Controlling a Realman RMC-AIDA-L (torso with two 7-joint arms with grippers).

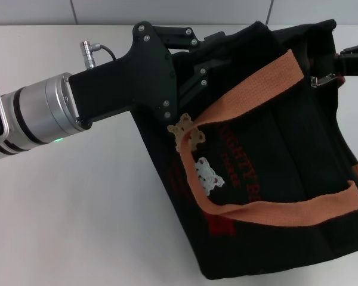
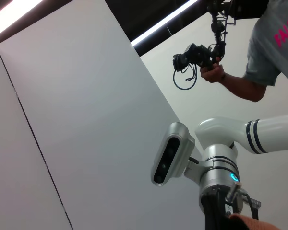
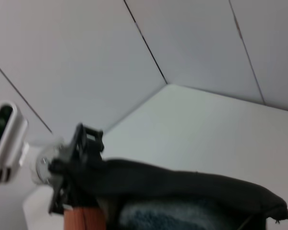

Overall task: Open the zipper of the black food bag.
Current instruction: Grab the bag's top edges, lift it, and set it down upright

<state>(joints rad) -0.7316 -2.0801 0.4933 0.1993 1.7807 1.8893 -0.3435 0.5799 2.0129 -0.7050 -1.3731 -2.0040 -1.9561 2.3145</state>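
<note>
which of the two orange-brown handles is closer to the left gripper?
The front orange-brown webbing handle: it runs down by the tan bear, right beside the left gripper. It then loops lower across the black fabric food bag.

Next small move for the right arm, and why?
Probably open the right tool by the small silvery metal zipper pull: it sits shut beside it at one top corner of the boxy black fabric food bag, while the left tool is at the opposite corner.

The head view looks steeply down, close over the black food bag [image 1: 274,161] on the white counter [image 1: 65,226]. The left wrist view tilts upward past wall panels at the right arm [image 2: 221,163]. The right wrist view skims the bag's top edge toward the left gripper [image 3: 77,167].
</note>
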